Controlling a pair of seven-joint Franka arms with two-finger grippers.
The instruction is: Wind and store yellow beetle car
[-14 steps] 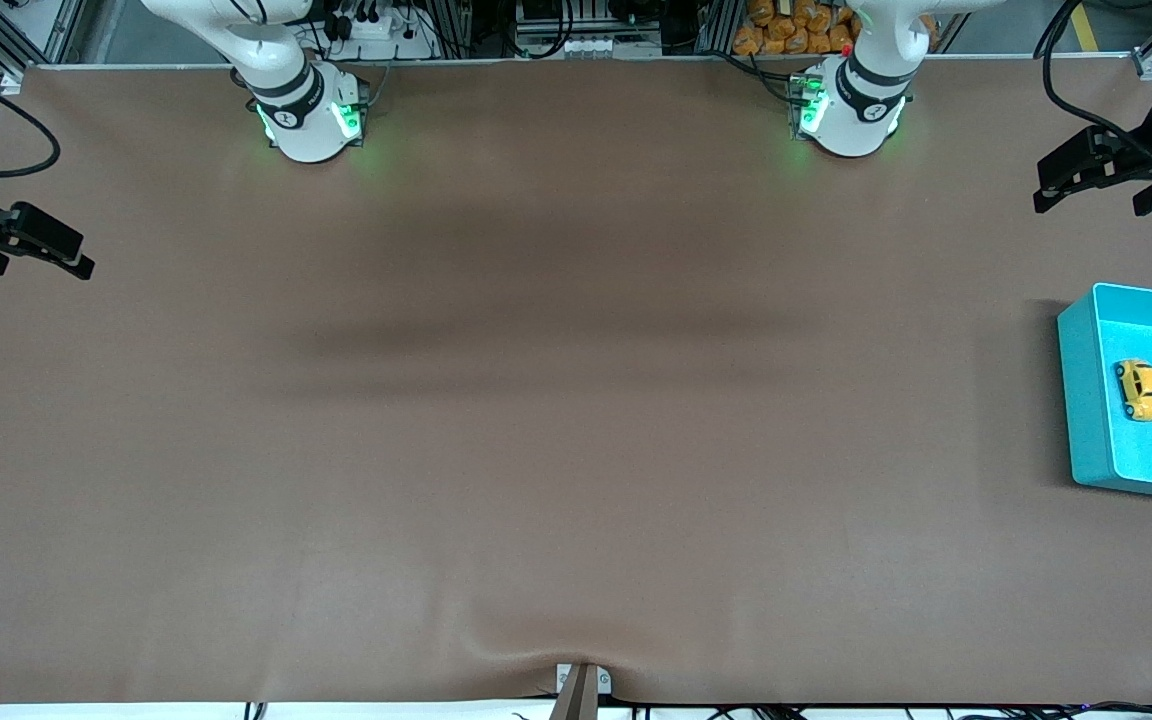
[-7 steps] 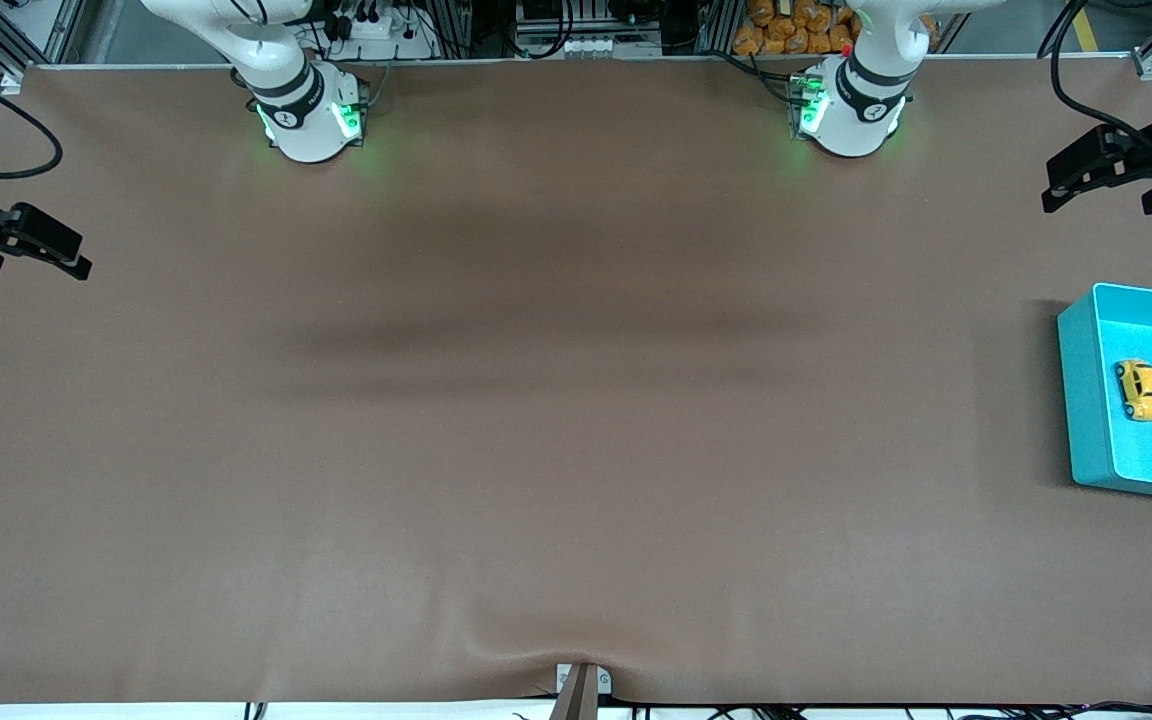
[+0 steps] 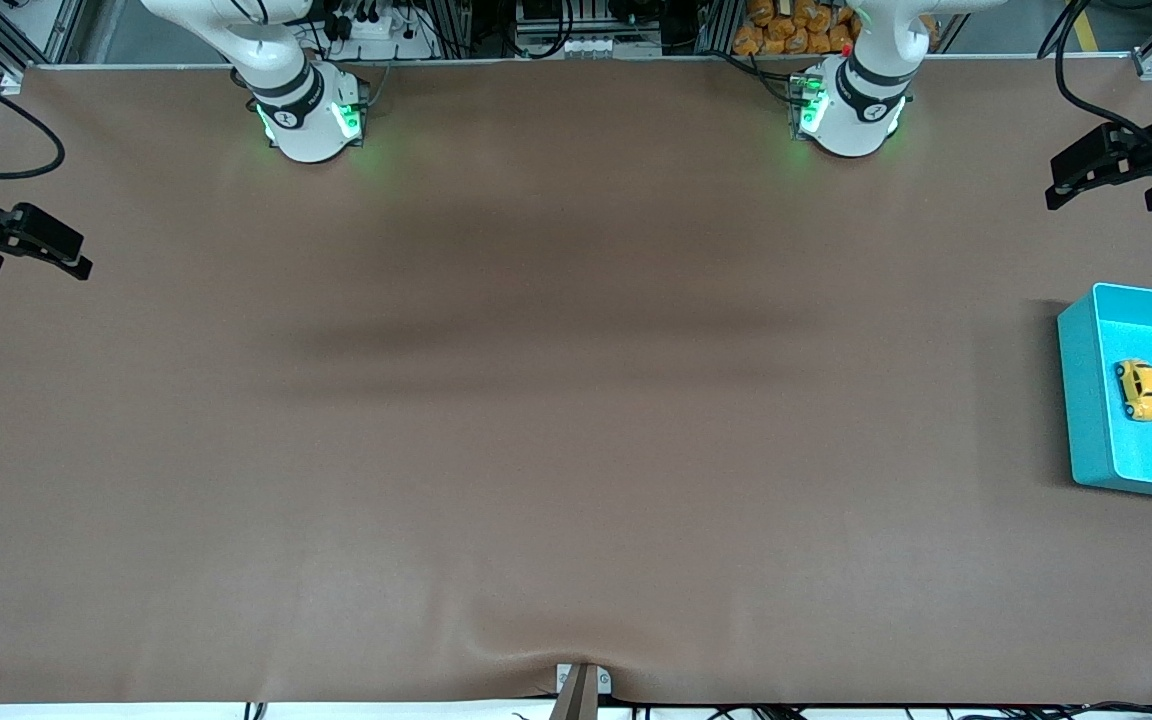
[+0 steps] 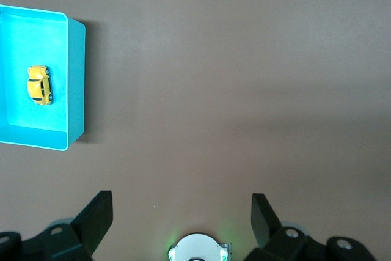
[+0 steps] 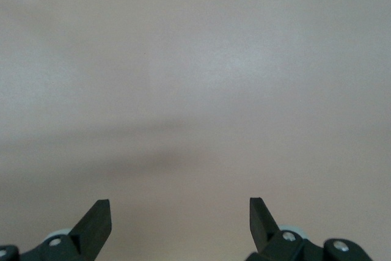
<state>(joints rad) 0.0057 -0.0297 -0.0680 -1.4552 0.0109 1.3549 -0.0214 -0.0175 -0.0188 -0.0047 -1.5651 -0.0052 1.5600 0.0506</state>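
Note:
The yellow beetle car (image 3: pixel 1139 389) lies inside the teal bin (image 3: pixel 1084 400) at the left arm's end of the table. Both also show in the left wrist view, the car (image 4: pixel 40 84) in the bin (image 4: pixel 74 84). My left gripper (image 3: pixel 1106 170) hangs open and empty high over the table's edge at that end, apart from the bin; its open fingers frame bare table in the left wrist view (image 4: pixel 181 209). My right gripper (image 3: pixel 31 245) waits open and empty over the right arm's end of the table; its wrist view (image 5: pixel 179 215) shows only bare table.
The brown table mat (image 3: pixel 556 400) has a small wrinkle at its edge nearest the front camera. Both arm bases (image 3: pixel 311 115) (image 3: pixel 851 110) stand along the edge farthest from the camera. A metal bracket (image 3: pixel 581 685) sits at the near edge.
My left gripper has hardly moved. The right gripper and the car have hardly moved.

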